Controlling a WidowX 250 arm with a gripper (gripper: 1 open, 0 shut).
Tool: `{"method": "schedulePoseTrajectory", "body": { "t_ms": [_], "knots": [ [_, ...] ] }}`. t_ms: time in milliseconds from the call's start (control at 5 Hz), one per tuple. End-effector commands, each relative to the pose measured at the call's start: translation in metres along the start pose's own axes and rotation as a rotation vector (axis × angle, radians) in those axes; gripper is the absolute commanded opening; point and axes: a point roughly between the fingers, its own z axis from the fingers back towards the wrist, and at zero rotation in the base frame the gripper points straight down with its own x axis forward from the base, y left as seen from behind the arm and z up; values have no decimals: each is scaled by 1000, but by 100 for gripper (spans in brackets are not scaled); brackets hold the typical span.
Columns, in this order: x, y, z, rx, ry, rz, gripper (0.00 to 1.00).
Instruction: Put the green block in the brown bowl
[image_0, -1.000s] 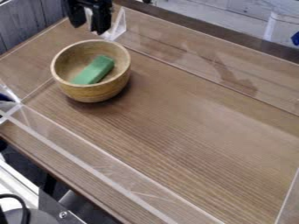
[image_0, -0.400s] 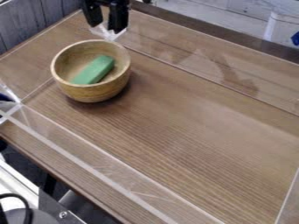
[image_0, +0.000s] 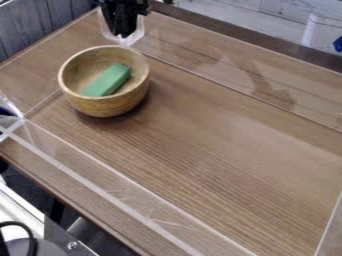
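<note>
Below the gripper (image_0: 123, 22)—whether its jaws are apart I can't tell—the green block (image_0: 107, 80) looks light and stiff, best pinched mid-length across its narrow sides.

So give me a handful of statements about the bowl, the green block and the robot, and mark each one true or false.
The green block is inside the brown bowl. True.
The block lies on the bare table, to the right of the bowl. False; it is in the bowl.
The bowl is sitting upright on the table. True.
The robot's jaws are clamped on the block. False; they are up near the top of the picture, away from it.
The bowl is bright blue. False; it is light brown.
</note>
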Motion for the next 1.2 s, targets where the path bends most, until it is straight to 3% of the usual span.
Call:
{"method": "schedulePoseTrajectory", "body": {
  "t_ms": [0, 1000],
  "knots": [
    [6, 9, 14, 33, -54, 5, 0],
    [7, 22, -7, 6, -36, 20, 0]
  ]
}}
